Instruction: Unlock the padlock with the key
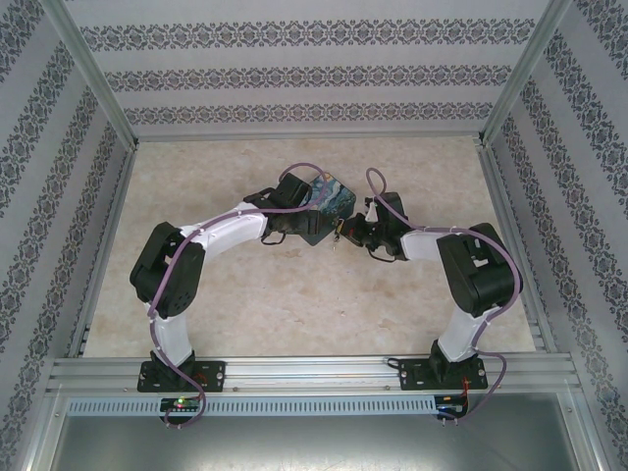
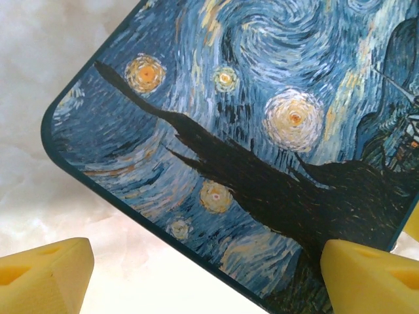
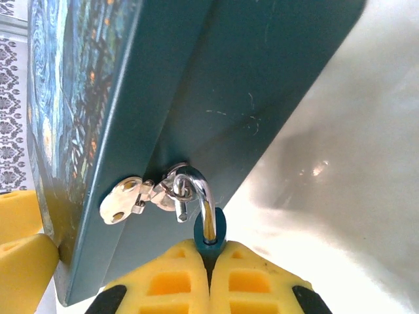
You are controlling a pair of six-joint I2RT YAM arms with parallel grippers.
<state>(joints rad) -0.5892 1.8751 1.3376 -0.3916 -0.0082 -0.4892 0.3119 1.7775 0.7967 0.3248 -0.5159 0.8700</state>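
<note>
ITEM: padlock [image 3: 213, 230] | LOC: pinched at tips of R jaws, pressed tight on body | AXIS: in line w/ jaws, shackle [image 3: 207, 212] fwd thru hasp [image 3: 127, 199] on tin [image 3: 262, 91] | L jaws: spread astride tin corner | NOTE: R arm nearer; keyhole end prob. buried.

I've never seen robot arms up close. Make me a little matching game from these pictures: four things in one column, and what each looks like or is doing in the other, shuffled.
Things:
1. left gripper
2. right gripper
3. padlock
4. tin

States:
A. painted with blue and yellow swirls
B. yellow fingers pressed together, pinching the padlock
C. hooked through a silvery latch on the tin's side
D. yellow fingers spread wide apart

Pairs: 1-D, 2-B, 3-C, 4-A
</note>
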